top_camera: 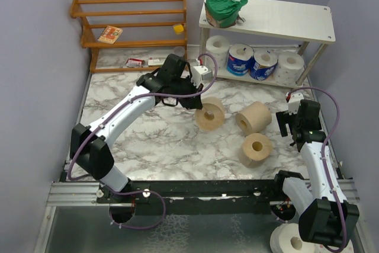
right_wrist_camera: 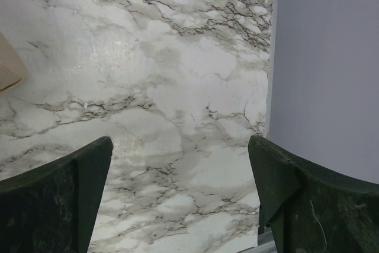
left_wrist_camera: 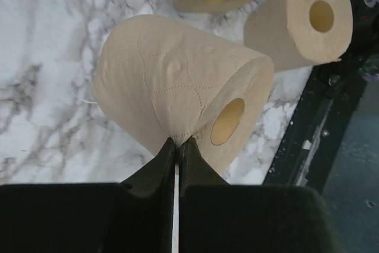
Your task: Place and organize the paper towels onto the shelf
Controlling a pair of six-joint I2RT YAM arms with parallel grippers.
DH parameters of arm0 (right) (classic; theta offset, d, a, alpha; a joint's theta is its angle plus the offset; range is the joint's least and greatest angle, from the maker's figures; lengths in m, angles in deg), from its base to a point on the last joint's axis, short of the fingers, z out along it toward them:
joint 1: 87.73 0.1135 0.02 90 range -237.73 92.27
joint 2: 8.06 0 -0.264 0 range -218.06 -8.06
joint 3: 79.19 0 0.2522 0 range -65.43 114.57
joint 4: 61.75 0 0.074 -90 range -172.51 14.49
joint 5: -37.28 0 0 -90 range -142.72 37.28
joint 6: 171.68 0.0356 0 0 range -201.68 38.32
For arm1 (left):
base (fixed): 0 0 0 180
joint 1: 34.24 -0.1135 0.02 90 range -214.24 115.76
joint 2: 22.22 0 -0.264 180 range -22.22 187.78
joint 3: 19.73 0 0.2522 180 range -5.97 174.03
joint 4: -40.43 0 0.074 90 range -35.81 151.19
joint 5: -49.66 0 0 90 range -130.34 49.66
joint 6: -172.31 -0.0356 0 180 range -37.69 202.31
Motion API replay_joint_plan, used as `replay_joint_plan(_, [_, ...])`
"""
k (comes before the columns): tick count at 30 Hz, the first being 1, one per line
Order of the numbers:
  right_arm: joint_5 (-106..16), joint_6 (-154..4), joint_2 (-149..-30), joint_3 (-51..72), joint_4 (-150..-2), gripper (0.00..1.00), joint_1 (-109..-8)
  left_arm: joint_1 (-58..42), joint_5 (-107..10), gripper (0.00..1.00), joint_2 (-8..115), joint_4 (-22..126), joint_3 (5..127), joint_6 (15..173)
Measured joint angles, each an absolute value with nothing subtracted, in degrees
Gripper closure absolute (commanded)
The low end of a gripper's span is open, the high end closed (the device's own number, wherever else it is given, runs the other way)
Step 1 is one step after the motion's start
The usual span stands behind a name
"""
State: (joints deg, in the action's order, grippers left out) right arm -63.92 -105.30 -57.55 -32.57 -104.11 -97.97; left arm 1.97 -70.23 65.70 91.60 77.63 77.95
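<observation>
One tan paper towel hangs from my left gripper above the marble table; two more (top_camera: 253, 117) (top_camera: 256, 148) are on the table to its right. My left gripper (top_camera: 194, 105) (left_wrist_camera: 177, 141) is shut, pinching the outer paper of the nearest tan roll beside its end face. The white shelf (top_camera: 290, 19) stands at the back right, with a green-wrapped pack (top_camera: 225, 4) on its top board. On its lower tier stand a white roll (top_camera: 218, 45), two blue-wrapped rolls (top_camera: 240, 58) (top_camera: 262, 63) and another white roll (top_camera: 290, 66). My right gripper (top_camera: 287, 125) (right_wrist_camera: 180, 146) is open over bare marble near the right wall.
An orange-brown slatted rack (top_camera: 130, 13) with small items stands at the back left. Lavender walls close in the table on both sides. A black rail (top_camera: 195, 191) runs along the front edge. A white roll (top_camera: 293, 242) sits below the table at bottom right.
</observation>
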Motion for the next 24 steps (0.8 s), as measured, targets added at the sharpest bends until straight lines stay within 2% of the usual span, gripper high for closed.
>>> replay_joint_plan(12, [-63.8,-105.3,-57.7,-32.6,-104.1,0.0,-98.0,-1.6,-86.8,1.0,74.4,93.7,75.8,87.4])
replay_joint_plan(19, [-63.8,-105.3,-57.7,-32.6,-104.1,0.0,-98.0,-4.7,-88.8,1.0,75.5,93.2,81.1,97.1])
replay_joint_plan(24, [-63.8,-105.3,-58.0,-32.6,-104.1,0.0,-98.0,-6.6,-88.7,1.0,75.5,87.6,82.8,108.6])
